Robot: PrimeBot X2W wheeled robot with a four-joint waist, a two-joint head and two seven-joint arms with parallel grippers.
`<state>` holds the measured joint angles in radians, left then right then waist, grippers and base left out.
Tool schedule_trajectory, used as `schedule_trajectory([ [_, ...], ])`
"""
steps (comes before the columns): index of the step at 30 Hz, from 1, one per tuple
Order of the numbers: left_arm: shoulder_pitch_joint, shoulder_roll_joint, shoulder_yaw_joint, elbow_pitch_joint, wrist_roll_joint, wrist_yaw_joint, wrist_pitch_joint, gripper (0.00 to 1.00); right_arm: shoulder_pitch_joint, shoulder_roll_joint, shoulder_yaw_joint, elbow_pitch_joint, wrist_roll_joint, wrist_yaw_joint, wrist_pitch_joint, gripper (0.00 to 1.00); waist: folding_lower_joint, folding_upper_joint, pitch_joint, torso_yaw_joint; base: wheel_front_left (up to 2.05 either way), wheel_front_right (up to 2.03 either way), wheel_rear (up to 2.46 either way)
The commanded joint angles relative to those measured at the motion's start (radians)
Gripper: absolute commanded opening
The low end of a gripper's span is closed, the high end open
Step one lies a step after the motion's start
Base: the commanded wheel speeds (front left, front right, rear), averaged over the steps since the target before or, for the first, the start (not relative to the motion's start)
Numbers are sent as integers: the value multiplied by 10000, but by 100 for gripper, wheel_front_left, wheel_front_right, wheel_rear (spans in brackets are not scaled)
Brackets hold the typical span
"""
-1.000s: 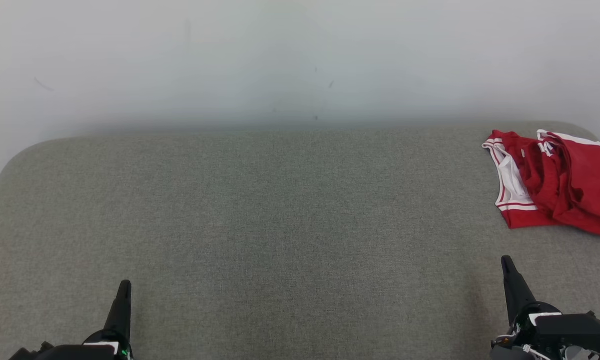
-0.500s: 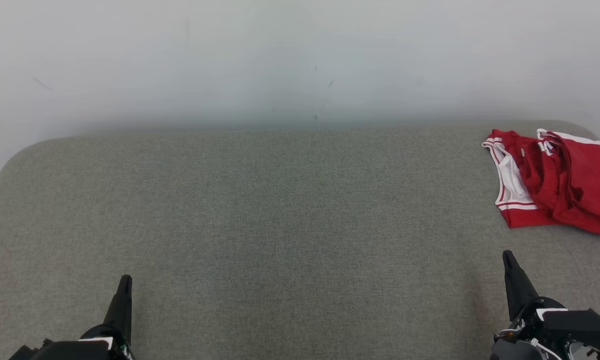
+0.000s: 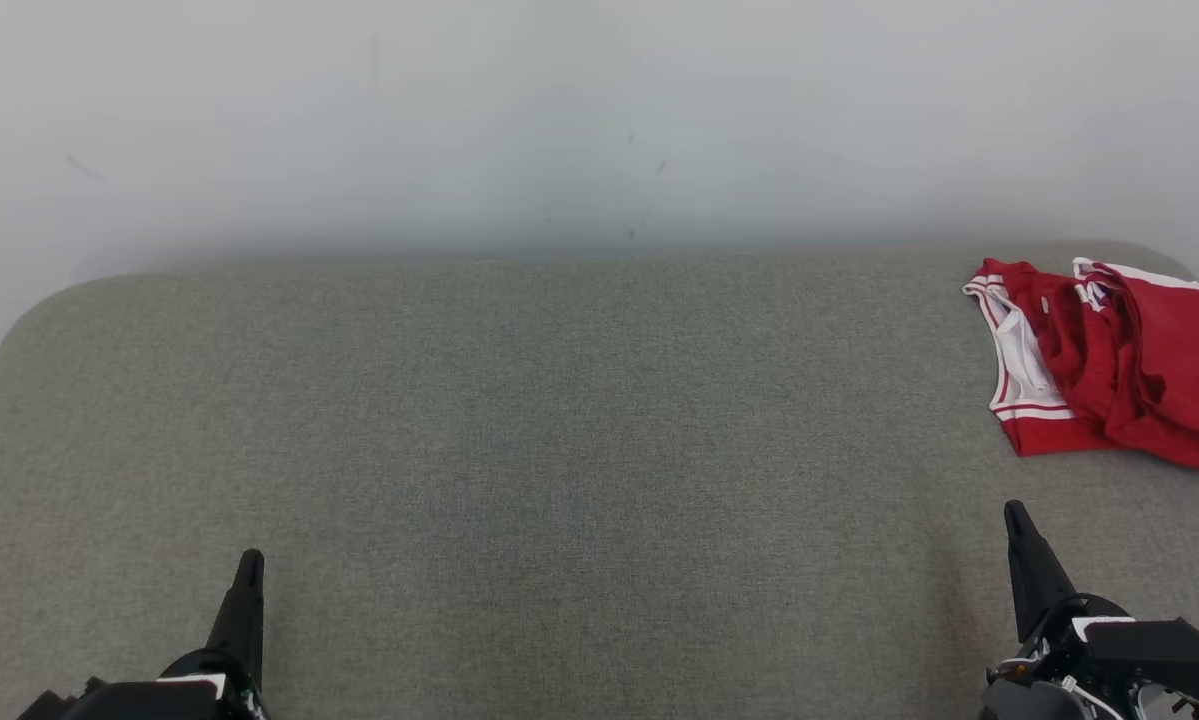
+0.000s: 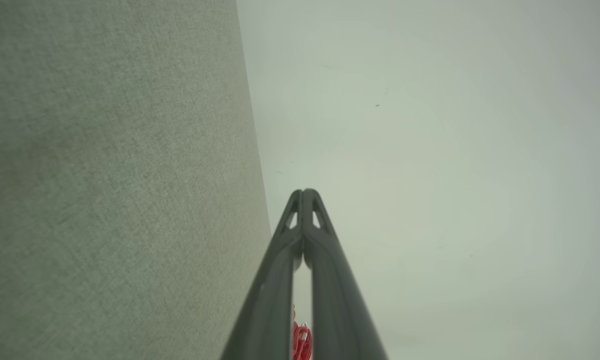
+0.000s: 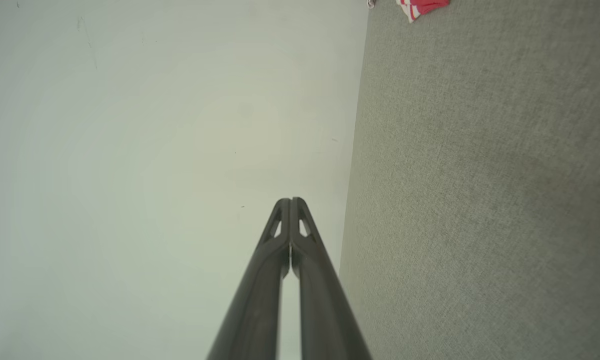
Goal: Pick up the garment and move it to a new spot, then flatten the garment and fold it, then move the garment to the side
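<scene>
While both arms sit low at the near edge of the grey fabric-covered counter (image 3: 559, 450) with rounded corners, the crumpled red jersey garment with white trim (image 3: 1109, 370) lies bunched at the counter's far right corner, close to the right edge and just short of the far edge. Its white-banded openings face the counter's middle, and the red cloth is heaped in folds toward the right edge. The left gripper (image 3: 249, 558) shows at the near left of the counter, its two long dark fingers pressed together into a single point aimed at the far edge. In the left wrist view the fingertips meet and hold nothing. The right gripper (image 3: 1012, 512) shows at the near right, likewise drawn together and empty, its tips touching in the right wrist view. It is nearer to the garment than the left gripper is, yet apart from it, with bare grey cloth between them. A plain pale wall (image 3: 559, 120) rises behind the far edge of the counter.
</scene>
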<state>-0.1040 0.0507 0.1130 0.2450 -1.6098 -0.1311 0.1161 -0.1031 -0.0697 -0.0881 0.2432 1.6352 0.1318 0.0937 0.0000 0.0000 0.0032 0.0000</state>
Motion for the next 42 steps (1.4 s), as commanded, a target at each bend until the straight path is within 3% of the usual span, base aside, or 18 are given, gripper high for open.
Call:
schedule_trajectory([
  [1, -105, -11, 33, 13, -51, 7, 4, 0, -71, 26, -36, 4, -39, -21, 41, 0, 0, 0, -1, 0, 0, 0, 0],
  [42, -101, -11, 28, 12, -54, 7, -1, 0, -86, 107, -152, 12, -149, -21, 126, 0, 0, 0, -1, 0, 0, 0, 0],
])
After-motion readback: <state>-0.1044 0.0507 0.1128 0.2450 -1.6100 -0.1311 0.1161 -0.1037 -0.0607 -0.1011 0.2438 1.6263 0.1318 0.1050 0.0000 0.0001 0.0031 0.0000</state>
